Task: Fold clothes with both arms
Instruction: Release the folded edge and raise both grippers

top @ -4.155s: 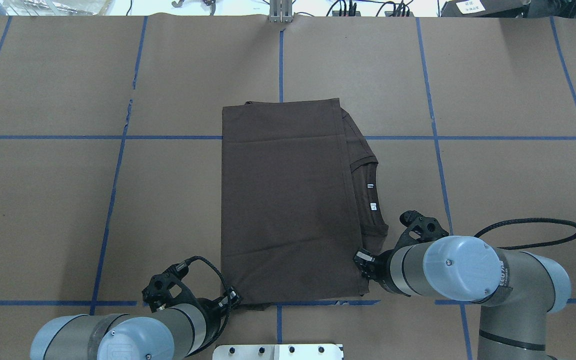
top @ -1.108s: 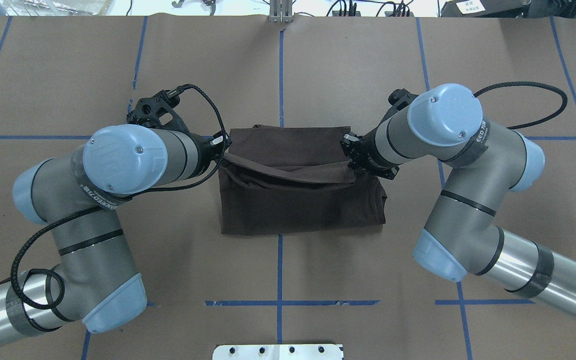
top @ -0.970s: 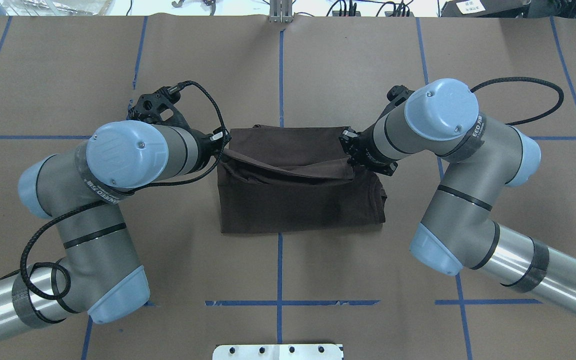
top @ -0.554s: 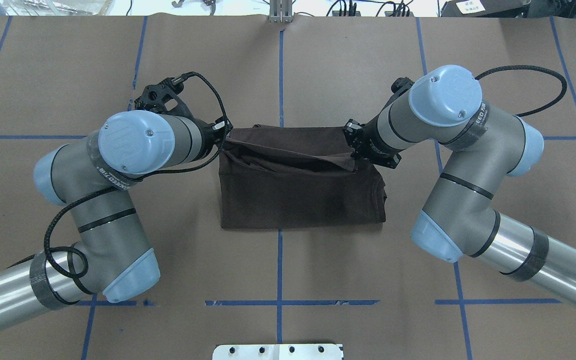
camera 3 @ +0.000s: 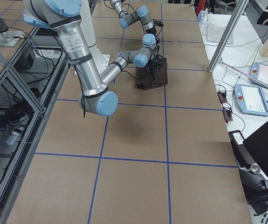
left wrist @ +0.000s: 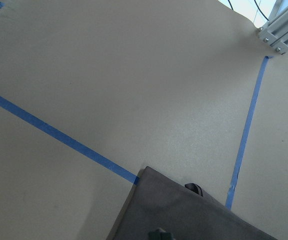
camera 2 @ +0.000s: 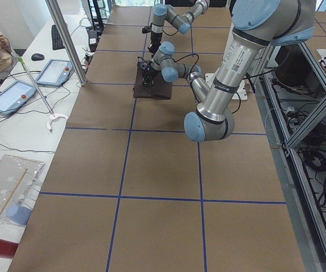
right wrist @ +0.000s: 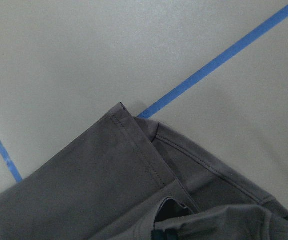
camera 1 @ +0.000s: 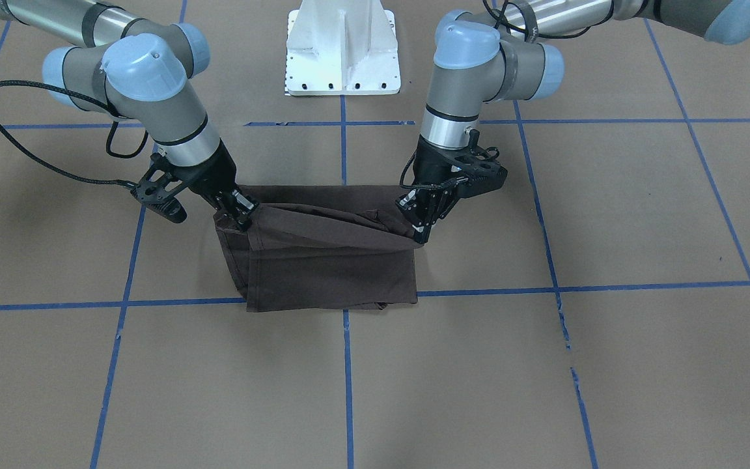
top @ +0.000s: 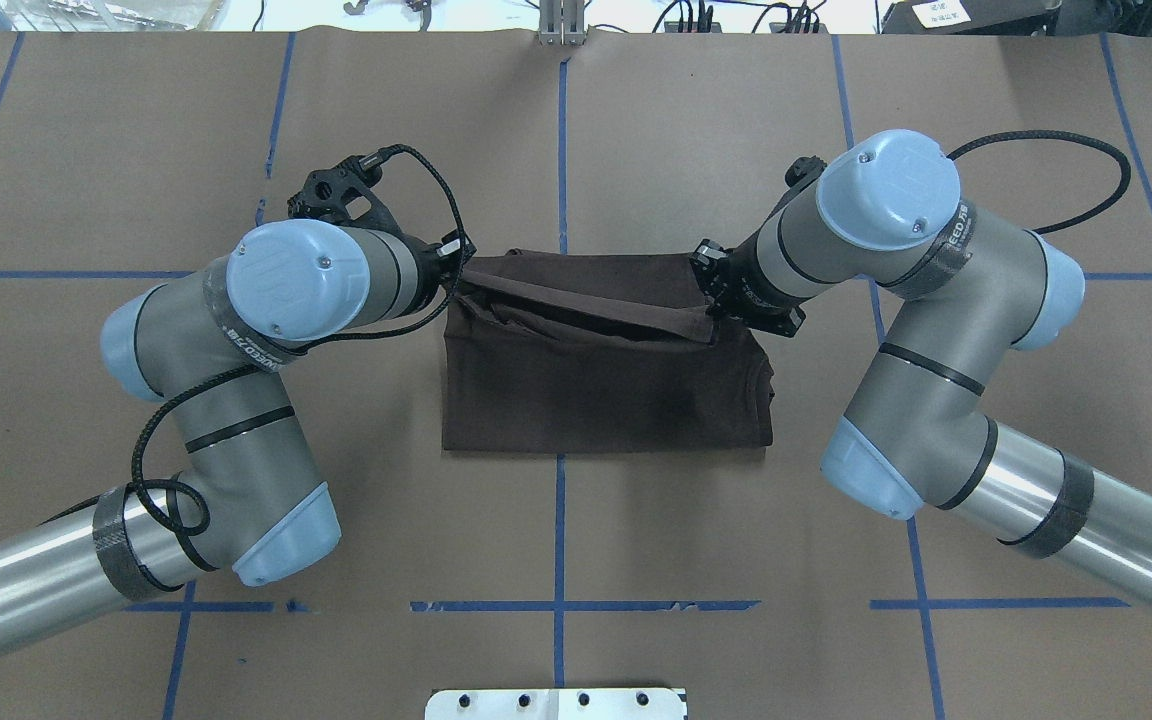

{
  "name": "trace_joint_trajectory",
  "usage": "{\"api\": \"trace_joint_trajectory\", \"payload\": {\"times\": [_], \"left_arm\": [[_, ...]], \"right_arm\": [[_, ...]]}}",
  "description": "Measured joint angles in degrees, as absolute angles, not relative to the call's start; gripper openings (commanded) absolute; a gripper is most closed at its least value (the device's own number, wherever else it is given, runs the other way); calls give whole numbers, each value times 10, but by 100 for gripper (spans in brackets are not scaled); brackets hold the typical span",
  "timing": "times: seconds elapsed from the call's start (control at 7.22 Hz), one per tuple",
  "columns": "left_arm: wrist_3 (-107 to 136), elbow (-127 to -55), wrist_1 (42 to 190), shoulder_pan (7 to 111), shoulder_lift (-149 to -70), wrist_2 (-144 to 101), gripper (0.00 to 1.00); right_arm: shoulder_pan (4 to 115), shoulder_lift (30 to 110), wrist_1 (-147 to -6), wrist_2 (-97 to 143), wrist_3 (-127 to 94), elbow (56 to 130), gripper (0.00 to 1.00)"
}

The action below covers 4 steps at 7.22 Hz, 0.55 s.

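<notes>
L black two-finger gripper [camera 1: 422, 233] pinched tight on one corner of lifted top edge of dark brown folded T-shirt [top: 596, 395]; R black gripper [camera 1: 243, 217] clamped on other corner. Edge sags btwn them. Rest lies flat, mid brown paper-covered table [top: 736, 150] w/ blue tape lines [top: 561, 130].

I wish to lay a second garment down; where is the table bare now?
Widest: the table on the operators' side, beyond the T-shirt's far edge. Smaller: between its near fold and the white pedestal base, flanked by both elbows. Crowded: the shirt's two ends, where the left gripper and right gripper clamp the top layer's corners in their fingers.
</notes>
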<state>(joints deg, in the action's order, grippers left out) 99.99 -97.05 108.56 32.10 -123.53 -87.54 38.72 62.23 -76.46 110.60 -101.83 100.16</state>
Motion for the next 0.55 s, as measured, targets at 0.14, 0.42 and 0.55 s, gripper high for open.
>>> {"api": "trace_joint_trajectory", "payload": {"times": [0.14,0.42,0.55], "left_arm": [[1001,-959,1095,323,-1238,-875,46],[1002,-918,1120,339,-1260,-876,67],[1003,-907,1125,344,-1267,-877,67]], "right_arm": [[390,621,-764,1107,-1018,996,37],[401,600,-762,1108,-1013,962,82],[406,590,-761,1111,-1011,949,81]]}}
